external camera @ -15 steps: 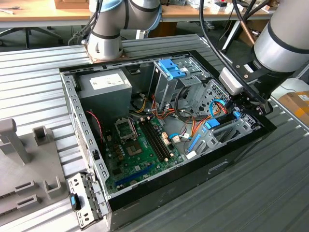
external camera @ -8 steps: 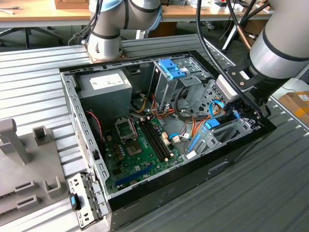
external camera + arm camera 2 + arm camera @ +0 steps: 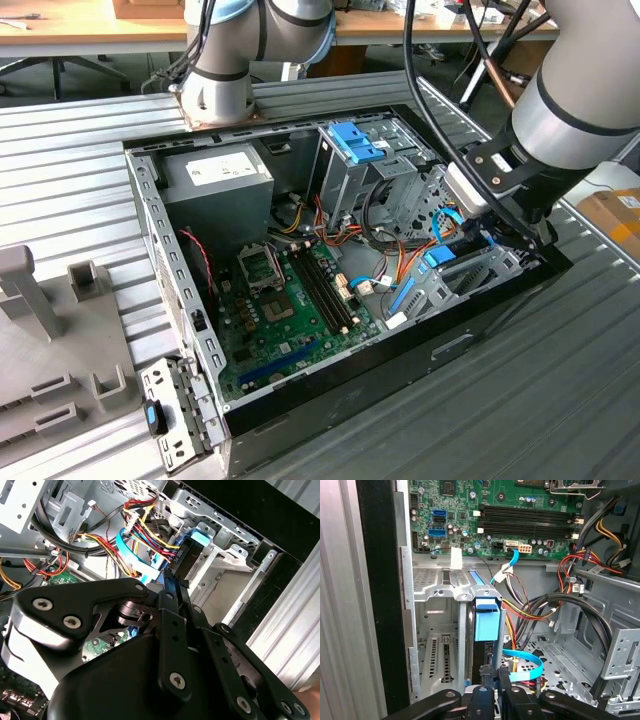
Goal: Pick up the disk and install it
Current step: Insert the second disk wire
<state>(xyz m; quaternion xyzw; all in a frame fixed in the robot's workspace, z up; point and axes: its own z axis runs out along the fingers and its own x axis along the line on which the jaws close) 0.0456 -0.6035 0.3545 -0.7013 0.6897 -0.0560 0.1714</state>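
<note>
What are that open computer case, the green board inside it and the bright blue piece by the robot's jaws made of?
The case looks like bare sheet metal: dull grey, punched with holes, with folded edges. The green board seems to be a lacquered circuit board, glossy, studded with chips and slots. The blue piece on the disk looks like moulded plastic, smooth and evenly coloured. The gripper appears to be matt black metal, though that is less certain.

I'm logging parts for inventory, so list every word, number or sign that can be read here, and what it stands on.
No text here can be read.
White label on the power-supply box: printed lines, too small to read.
White sticker at the motherboard edge: too blurred to tell if printed.
Motherboard chips and slots: markings too small to read.
disk, blue carrier end: no print visible.
</note>
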